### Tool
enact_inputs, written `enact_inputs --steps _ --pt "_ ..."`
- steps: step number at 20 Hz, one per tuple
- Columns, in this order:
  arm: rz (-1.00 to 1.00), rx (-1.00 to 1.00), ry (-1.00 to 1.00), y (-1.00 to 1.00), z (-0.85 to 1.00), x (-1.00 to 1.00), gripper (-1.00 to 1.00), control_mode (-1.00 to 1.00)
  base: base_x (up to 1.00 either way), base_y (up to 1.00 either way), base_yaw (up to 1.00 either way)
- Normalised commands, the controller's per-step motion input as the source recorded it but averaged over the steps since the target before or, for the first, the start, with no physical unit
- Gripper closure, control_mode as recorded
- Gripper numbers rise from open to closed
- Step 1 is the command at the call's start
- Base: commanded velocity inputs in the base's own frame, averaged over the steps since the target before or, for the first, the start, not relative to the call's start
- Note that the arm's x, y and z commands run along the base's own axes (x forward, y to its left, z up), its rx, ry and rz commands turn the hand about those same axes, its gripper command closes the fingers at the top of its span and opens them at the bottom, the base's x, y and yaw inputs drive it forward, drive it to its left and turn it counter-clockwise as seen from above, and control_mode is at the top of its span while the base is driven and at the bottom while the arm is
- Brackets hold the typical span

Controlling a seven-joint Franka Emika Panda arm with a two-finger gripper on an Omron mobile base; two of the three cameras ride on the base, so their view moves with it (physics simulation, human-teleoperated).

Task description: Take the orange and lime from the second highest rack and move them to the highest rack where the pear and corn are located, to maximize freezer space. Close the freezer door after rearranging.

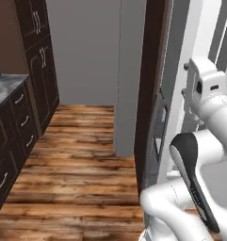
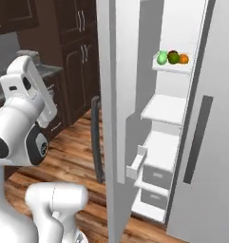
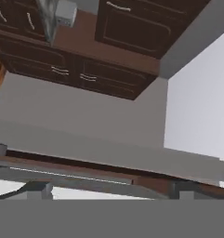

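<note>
**A:** What did your freezer door [image 2: 115, 95] look like at that moment?

**B:** You had it swung open, edge-on to the right base camera: a tall thick slab, grey outer face, white moulded inner side with a white bin [image 2: 136, 163] sticking out low down. A long dark vertical bar handle [image 2: 97, 140] ran down its outer face. It stood between your arm and the freezer interior.

**A:** And the fruit?

**B:** Three items sat together on the highest visible rack [image 2: 173, 68]: a pale green one [image 2: 162, 58], a dark green one [image 2: 173, 57] and an orange [image 2: 183, 59], side by side. The rack below [image 2: 164, 109] looked bare and white. Two drawers [image 2: 156, 178] sat under that.

**A:** Gripper?

**B:** Your jaws were spread wide, nothing between them. The hand camera looked past a brown-edged panel at dark brown cabinets [image 3: 132, 28]
</note>
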Motion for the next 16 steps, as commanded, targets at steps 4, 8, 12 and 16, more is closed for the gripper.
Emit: enact_inputs --steps 4,8,12,16 --pt "0.00 0.00 0.00 0.00 0.00 0.00 -1.00 1.00 0.16 0.89 0.15" --pt "0.00 0.00 0.00 0.00 0.00 0.00 -1.00 1.00 0.64 0.89 -0.88" --pt "0.00 0.00 0.00 0.00 0.00 0.00 -1.00 1.00 0.56 0.86 -1.00" --pt "0.00 0.00 0.00 0.00 0.00 0.00 -1.00 1.00 0.57 0.85 -1.00"
